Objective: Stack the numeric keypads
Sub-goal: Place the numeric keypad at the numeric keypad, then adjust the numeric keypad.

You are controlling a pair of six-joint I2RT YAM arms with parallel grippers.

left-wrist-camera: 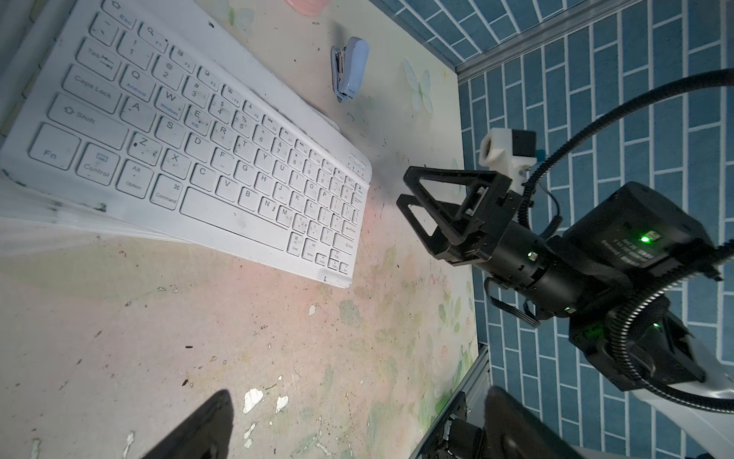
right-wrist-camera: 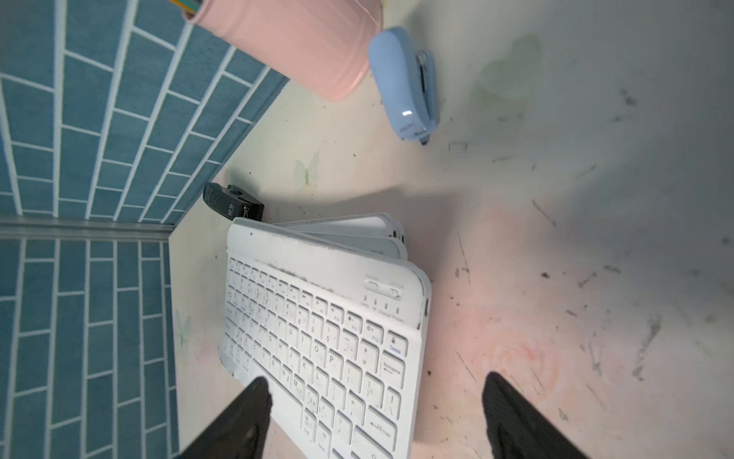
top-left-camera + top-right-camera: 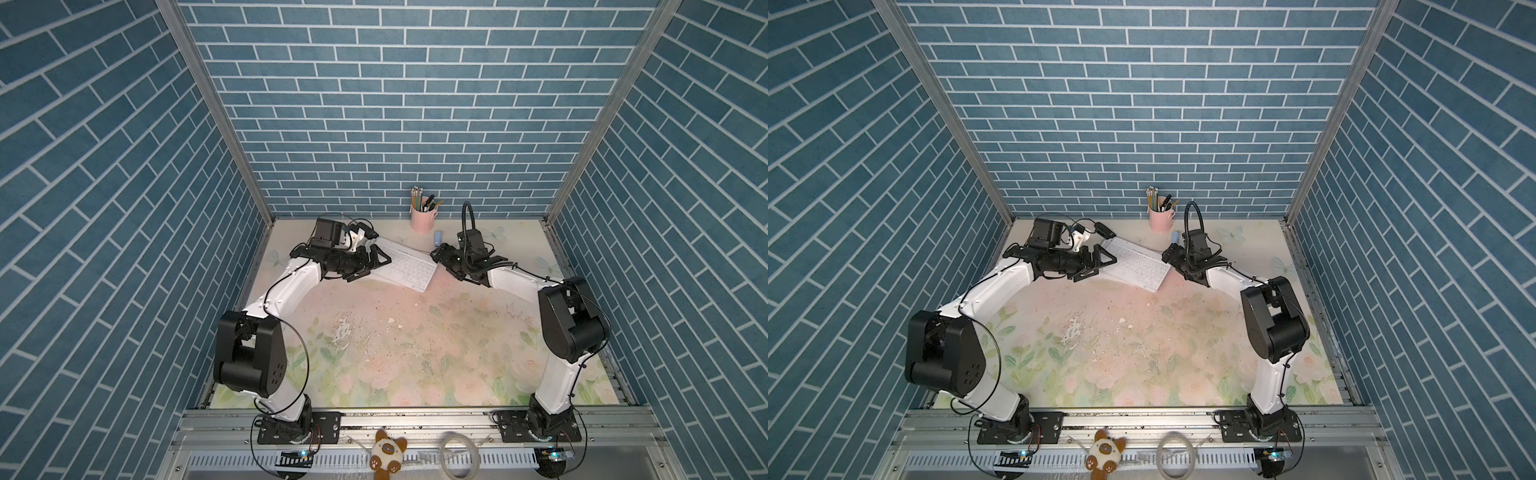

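Observation:
The keyboards [image 3: 409, 266] [image 3: 1138, 266] lie as one slightly fanned stack at the back middle of the table, and the top one has white keys [image 1: 206, 159] [image 2: 325, 330]. Edges of lower ones [image 2: 357, 230] stick out behind it. My left gripper [image 3: 374, 266] [image 3: 1100, 266] [image 1: 357, 429] hovers at the stack's left end, open, with only bare table between its fingers. My right gripper [image 3: 440, 253] [image 3: 1169, 255] [image 2: 377, 421] is at the stack's right end, open wide. From the left wrist view my right gripper [image 1: 433, 202] stands a short gap off that end, holding nothing.
A pink pencil cup [image 3: 422, 218] [image 3: 1160, 218] [image 2: 302, 43] stands at the back wall. A pale blue stapler [image 3: 437, 237] [image 1: 351, 69] [image 2: 401, 83] lies beside it. A small black stapler [image 3: 1104, 229] [image 2: 232, 202] sits behind the stack's left end.

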